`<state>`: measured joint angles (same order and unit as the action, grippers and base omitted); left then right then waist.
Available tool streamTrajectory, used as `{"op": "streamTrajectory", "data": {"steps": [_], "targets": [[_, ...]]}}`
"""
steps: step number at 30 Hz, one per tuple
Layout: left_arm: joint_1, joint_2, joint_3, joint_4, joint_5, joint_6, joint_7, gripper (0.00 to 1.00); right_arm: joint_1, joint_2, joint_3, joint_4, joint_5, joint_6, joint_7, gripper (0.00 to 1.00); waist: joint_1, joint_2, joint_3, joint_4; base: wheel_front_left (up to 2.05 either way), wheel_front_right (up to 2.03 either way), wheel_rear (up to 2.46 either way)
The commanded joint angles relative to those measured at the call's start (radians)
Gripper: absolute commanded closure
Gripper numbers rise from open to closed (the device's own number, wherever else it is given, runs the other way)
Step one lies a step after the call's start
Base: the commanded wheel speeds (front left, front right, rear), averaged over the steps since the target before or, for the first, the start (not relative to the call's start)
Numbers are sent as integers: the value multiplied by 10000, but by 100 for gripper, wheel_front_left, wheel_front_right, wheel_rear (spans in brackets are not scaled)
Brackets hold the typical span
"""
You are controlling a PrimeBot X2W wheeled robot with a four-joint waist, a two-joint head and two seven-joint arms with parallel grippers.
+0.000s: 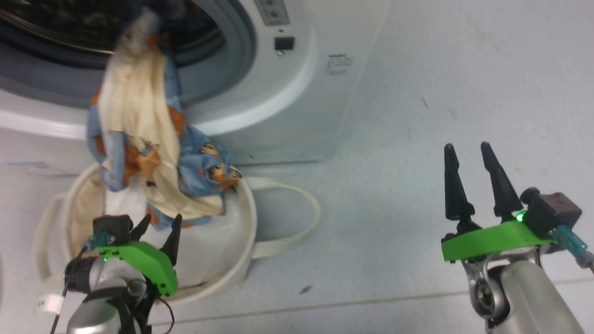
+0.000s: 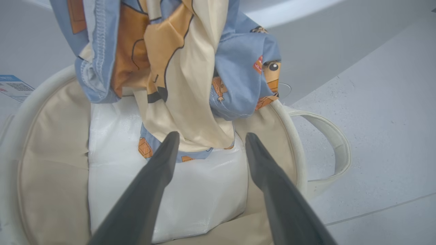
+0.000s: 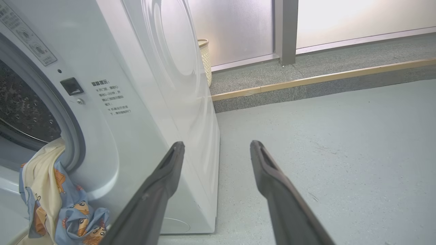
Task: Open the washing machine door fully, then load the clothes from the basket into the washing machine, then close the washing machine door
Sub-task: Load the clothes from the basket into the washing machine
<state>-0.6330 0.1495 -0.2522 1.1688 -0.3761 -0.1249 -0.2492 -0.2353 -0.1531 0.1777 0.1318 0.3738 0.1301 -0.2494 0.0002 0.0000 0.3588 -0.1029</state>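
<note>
The blue clothes (image 1: 139,134) with orange cartoon animals and cream lining hang from the open mouth of the white washing machine (image 1: 297,93) down into the cream basket (image 1: 241,260) on the floor below. Their lower end trails over the flat white bottom of the basket (image 2: 47,163). My left gripper (image 1: 160,227) is open just in front of that hanging end (image 2: 184,85), touching nothing. My right gripper (image 1: 466,153) is open over bare floor to the right of the washer (image 3: 143,88). The washing machine door is out of view; the clothes (image 3: 58,204) drape over the grey gasket.
One long strap handle (image 1: 297,218) of the basket loops out on the floor to the right. A step with a wooden edge (image 3: 323,80) and a wicker bin (image 3: 205,58) lie behind the washer. Pale floor (image 1: 441,93) stretches to the right.
</note>
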Motion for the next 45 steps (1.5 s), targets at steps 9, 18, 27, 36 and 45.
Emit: {"op": "streamTrajectory", "data": {"steps": [9,18,27,36,45], "targets": [[-898,781,-366,807,-441,-57,241,0,-276,389,32,-631,-305,6,-124,0,-2,0,1213,-886,0,0,0],[-1795,1024,-646,1022,-726,-57,379,0,-171,526,-302,-1048,-637,6,-124,0,-2,0,2363,-956,0,0,0],[-2797,1253,-864,1118,-933,-57,538,0,-281,702,-411,-1499,-949,6,-124,0,-2,0,3324,-1003,0,0,0],[-3496,1359,-955,994,-1262,-57,130,0,-189,822,-577,-1660,-1098,6,-124,0,-2,0,3773,-988,0,0,0],[-3328,1093,-1071,384,-1928,-57,-113,100,-324,867,-575,-1600,-1151,6,-124,0,-2,0,3551,-669,0,0,0]]}}
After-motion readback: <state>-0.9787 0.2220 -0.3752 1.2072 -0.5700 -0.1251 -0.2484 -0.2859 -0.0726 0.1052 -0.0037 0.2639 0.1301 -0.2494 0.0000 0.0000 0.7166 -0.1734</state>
